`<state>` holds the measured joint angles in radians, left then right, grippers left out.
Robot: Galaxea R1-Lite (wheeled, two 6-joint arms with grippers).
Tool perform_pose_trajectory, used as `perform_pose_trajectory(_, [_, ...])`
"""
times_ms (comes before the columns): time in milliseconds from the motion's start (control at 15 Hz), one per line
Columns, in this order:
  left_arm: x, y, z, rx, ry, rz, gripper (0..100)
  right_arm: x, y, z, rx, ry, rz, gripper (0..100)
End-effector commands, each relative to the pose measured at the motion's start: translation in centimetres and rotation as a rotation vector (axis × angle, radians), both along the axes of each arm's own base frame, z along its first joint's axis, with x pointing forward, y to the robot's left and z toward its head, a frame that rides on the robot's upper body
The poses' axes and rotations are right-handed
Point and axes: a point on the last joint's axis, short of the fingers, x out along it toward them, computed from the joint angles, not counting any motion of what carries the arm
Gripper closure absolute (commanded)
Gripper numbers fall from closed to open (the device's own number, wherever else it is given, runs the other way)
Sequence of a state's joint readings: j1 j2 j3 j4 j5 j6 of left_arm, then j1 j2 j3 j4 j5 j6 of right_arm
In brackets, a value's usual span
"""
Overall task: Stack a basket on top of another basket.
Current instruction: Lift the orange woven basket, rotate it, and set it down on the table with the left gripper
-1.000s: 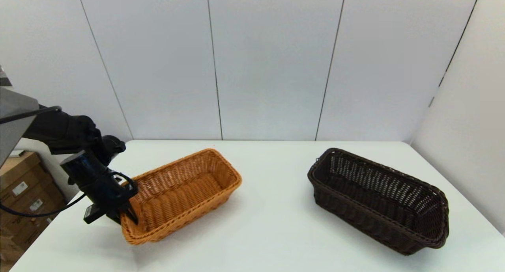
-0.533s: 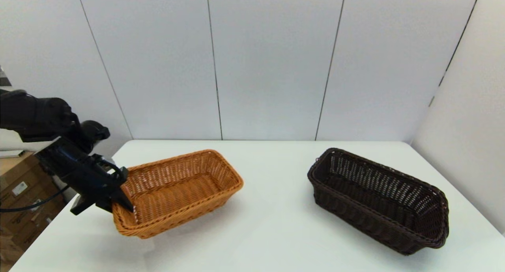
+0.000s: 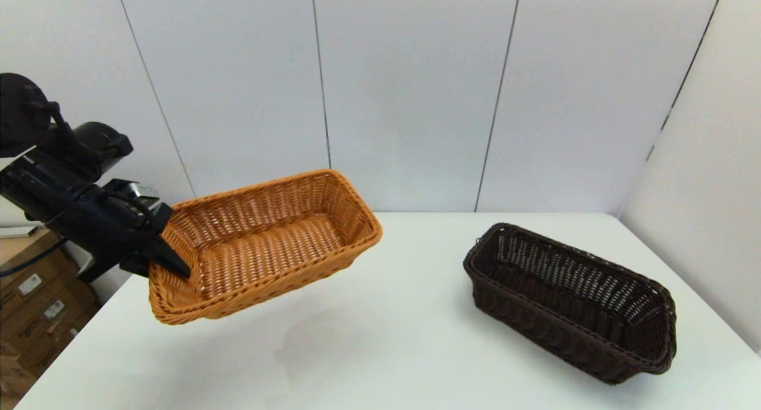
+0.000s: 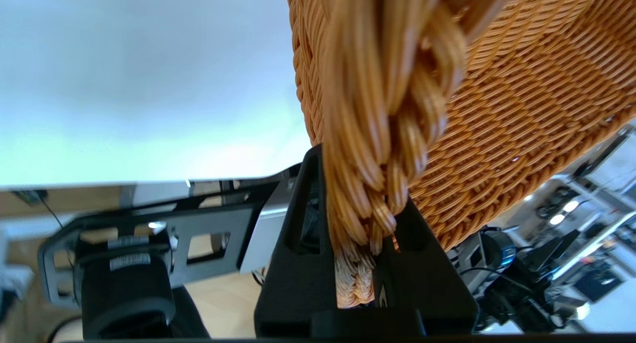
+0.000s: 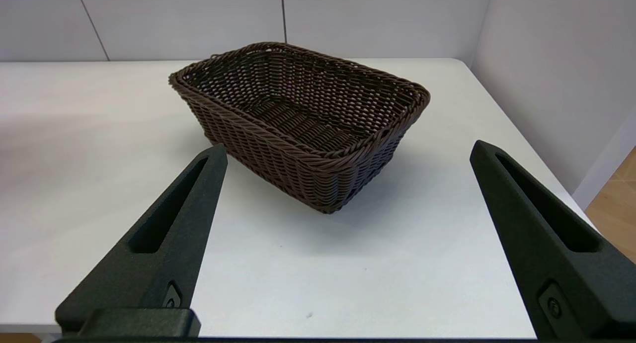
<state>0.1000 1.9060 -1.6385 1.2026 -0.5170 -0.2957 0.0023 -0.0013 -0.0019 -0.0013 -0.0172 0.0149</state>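
Note:
The orange-tan basket (image 3: 267, 243) hangs in the air above the left part of the white table (image 3: 386, 350), tilted, with its shadow below it. My left gripper (image 3: 172, 261) is shut on the braided rim of its near short end. In the left wrist view the rim strands sit pinched between the fingers of the left gripper (image 4: 360, 184), and the orange-tan basket (image 4: 497, 109) extends away from them. The dark brown basket (image 3: 571, 297) rests on the table at the right. The dark brown basket (image 5: 298, 114) lies ahead of my right gripper (image 5: 348, 146), which is open, empty and apart from it.
Cardboard boxes (image 3: 35, 303) stand on the floor beyond the table's left edge. Grey wall panels (image 3: 404, 101) close off the back and right side of the table. The right arm does not show in the head view.
The left gripper has risen and drawn slightly left, lifting the orange-tan basket off the table. The dark brown basket has not moved.

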Motion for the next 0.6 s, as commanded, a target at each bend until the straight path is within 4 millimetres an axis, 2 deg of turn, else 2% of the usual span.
perform_pose_trajectory(67, [1.7,-3.3,-0.3,0.009,-0.054,-0.189,100,0.0,0.0,0.0,0.0,0.001,0.001,0])
perform_pose_trajectory(267, [3.3,-5.3,-1.5,0.022,-0.091,-0.349,100,0.0,0.0,0.0,0.0,0.0,0.001,0])
perform_pose_trajectory(600, [6.9,-6.6,-5.0,0.023,-0.089,-0.461,100,0.0,0.0,0.0,0.0,0.0,0.001,0])
